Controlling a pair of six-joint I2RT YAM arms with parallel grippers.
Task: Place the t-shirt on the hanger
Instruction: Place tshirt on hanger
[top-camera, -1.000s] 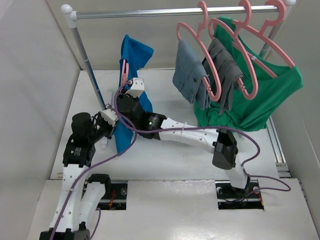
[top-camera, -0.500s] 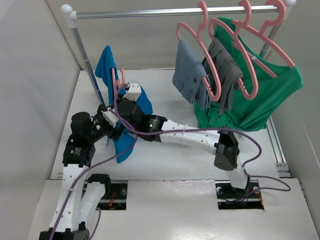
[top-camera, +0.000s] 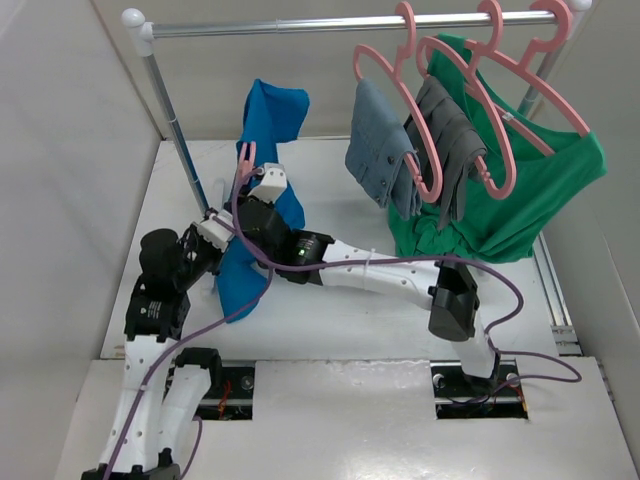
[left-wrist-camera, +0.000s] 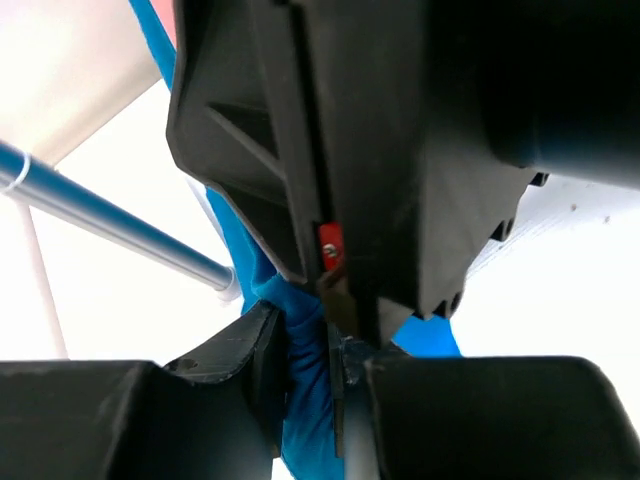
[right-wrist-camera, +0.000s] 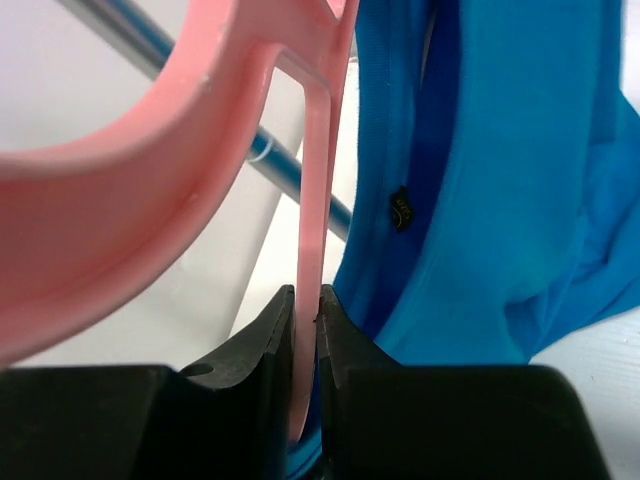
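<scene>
I am holding thin salmon-pink plastic hanger (right-wrist-camera: 150, 150) (right tool (right-wrist-camera: 307, 305)), blue cloth t-shirt (top-camera: 270, 112) (left tool (left-wrist-camera: 322, 348)); next: tugging shirt across.

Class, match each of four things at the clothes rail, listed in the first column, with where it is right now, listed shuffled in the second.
Things:
1 hanger
2 t-shirt
3 green shirt
4 grey garments

Places:
A hanging at the right end of the rail
B pinched in the left gripper
C clamped in the right gripper
D hanging on the rail, just left of the green shirt

Pairs: 1-C, 2-B, 3-A, 4-D
</scene>
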